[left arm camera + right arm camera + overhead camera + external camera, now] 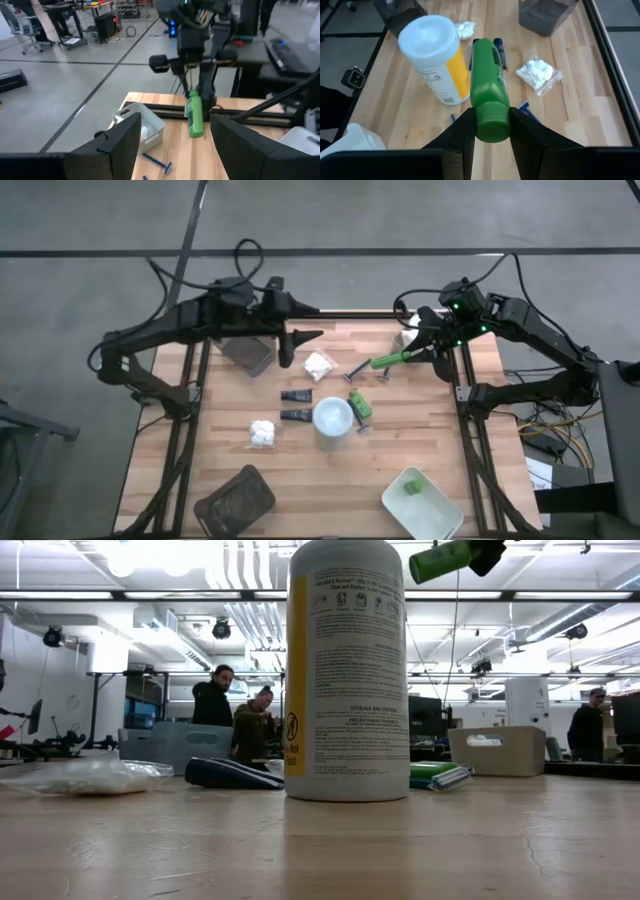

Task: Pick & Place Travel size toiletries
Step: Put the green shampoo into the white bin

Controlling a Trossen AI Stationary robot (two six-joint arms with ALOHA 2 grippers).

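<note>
You are carrying green tube (490, 85) aloft in right gripper (490, 131), jaws clamped on capped end, above table's far right. Left gripper (300, 337) hanging open, empty. Next: lowering into tray (440, 515).

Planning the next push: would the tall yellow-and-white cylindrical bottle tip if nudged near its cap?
Probably. The yellow-and-white cylindrical bottle stands upright, tall against its base, so a high nudge likely topples it. Once down, its round body would probably roll. It looks rigid, not floppy.
</note>
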